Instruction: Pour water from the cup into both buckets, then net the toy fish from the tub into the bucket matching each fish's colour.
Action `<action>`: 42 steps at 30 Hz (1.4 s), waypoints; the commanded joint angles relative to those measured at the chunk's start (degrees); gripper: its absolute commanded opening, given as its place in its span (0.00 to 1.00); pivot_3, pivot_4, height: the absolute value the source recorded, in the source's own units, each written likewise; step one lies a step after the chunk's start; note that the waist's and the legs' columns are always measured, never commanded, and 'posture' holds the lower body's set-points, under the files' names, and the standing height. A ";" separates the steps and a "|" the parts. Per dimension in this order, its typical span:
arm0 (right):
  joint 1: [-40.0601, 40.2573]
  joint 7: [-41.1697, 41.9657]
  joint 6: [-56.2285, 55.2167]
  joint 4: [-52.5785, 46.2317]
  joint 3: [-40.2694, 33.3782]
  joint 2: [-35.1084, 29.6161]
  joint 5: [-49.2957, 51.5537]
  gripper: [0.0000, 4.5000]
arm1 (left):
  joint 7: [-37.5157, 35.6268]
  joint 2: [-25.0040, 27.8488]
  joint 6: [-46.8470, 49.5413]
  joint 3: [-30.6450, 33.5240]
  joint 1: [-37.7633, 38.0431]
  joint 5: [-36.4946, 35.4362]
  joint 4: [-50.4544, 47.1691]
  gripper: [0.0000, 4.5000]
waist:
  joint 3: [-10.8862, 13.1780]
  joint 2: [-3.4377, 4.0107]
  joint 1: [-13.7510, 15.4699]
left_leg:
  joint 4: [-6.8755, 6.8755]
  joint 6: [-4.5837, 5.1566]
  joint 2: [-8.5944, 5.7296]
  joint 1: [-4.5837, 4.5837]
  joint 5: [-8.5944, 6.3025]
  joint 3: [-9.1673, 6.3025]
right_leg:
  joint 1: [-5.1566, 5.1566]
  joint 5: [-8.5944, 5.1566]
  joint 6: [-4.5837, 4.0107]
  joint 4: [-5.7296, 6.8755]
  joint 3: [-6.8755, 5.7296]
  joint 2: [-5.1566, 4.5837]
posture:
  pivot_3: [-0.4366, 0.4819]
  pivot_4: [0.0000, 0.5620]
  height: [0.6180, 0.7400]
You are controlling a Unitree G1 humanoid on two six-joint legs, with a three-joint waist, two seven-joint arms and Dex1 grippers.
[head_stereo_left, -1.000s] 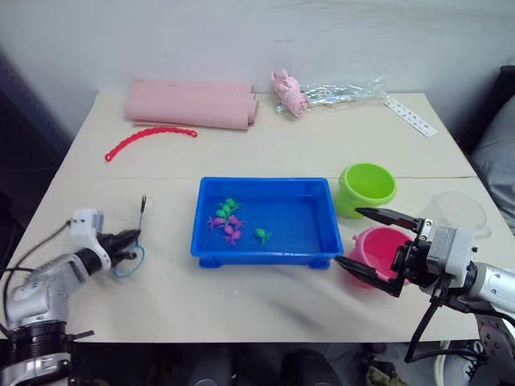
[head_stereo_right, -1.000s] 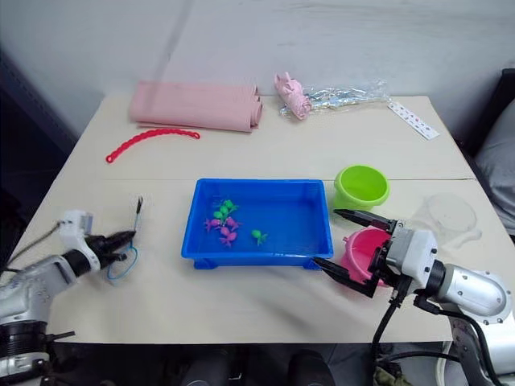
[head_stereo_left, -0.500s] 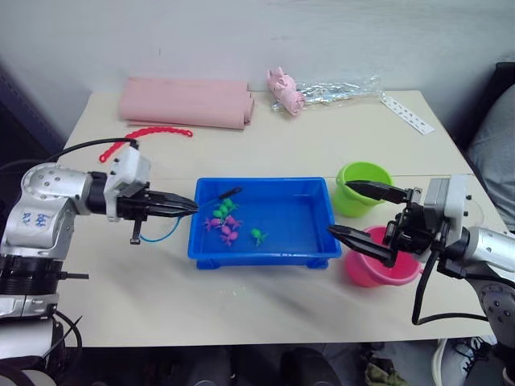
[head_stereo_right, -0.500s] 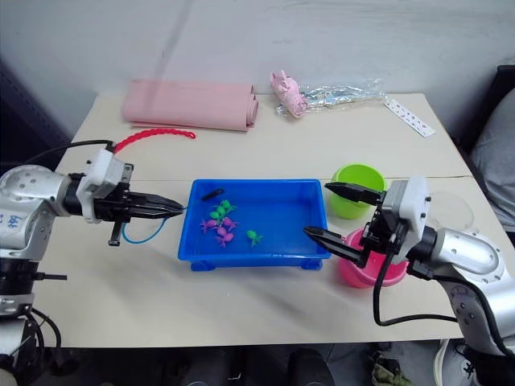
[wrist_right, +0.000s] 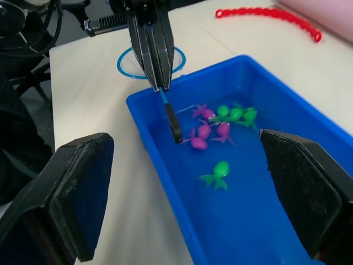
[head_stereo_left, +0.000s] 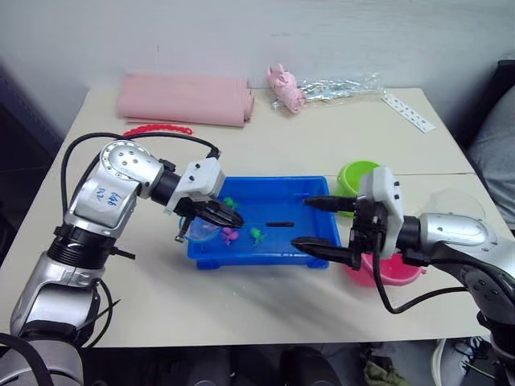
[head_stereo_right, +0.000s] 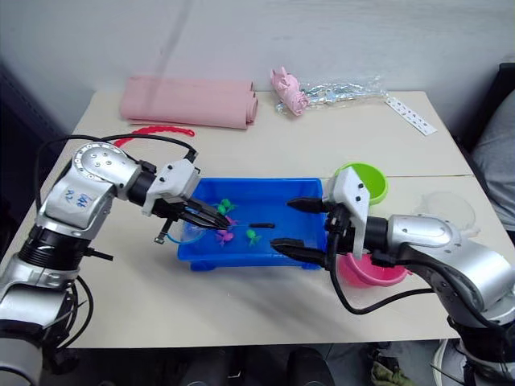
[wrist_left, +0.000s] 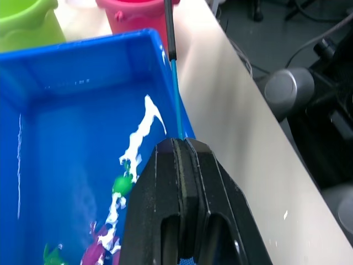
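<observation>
Two grippers at frame centre: left gripper (head_stereo_left: 216, 215) pinching net stick (wrist_right: 170, 117) over blue tub (head_stereo_left: 315, 186) holding toy fish (wrist_right: 218, 174); right gripper (head_stereo_left: 322, 225) spread wide beside pink bucket (head_stereo_left: 388, 269).

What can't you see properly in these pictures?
- Pink bucket: in the eye views, the right pincer and its arm cover most of it, so water inside cannot be told.
- Net hoop: in the right wrist view, the left pincer hides part of it.
- Fish: too small in the eye views to tell their shapes.
</observation>
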 commanded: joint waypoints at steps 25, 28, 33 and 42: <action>-4.51 0.08 5.59 1.02 4.79 6.46 -4.67 1.00 | 2.31 -3.39 6.33 -2.81 -0.12 -0.34 -5.62 0.01 | 0.03 0.04 0.08 | 0.32 0.06 -0.02 -0.11 0.04 0.02 | -0.25 0.00 0.00 0.61 0.07 -0.03 | 0.48 0.27 1.00; -4.25 0.20 6.66 0.46 4.66 6.47 -4.25 1.00 | 2.85 -3.65 5.62 -2.52 -0.20 -0.06 -4.90 0.01 | 0.03 0.04 0.05 | 0.31 0.06 -0.01 -0.11 0.04 0.02 | -0.26 0.00 0.00 0.62 0.07 -0.03 | 0.48 0.27 1.00; -4.22 -0.36 7.54 -0.06 4.21 7.02 -3.87 0.95 | 2.77 -3.25 3.96 -3.14 0.22 0.86 -4.02 0.00 | 0.03 0.04 0.05 | 0.30 0.06 -0.01 -0.11 0.04 0.03 | -0.28 0.00 0.00 0.64 0.07 -0.03 | 0.48 0.27 1.00; -4.88 -0.70 9.03 -0.67 4.00 7.08 -3.12 0.10 | 4.45 -4.16 4.28 -2.89 0.65 0.38 -4.02 0.00 | 0.03 0.04 0.05 | 0.31 0.06 -0.02 -0.12 0.04 0.04 | -0.29 0.00 0.00 0.66 0.07 -0.04 | 0.48 0.27 1.00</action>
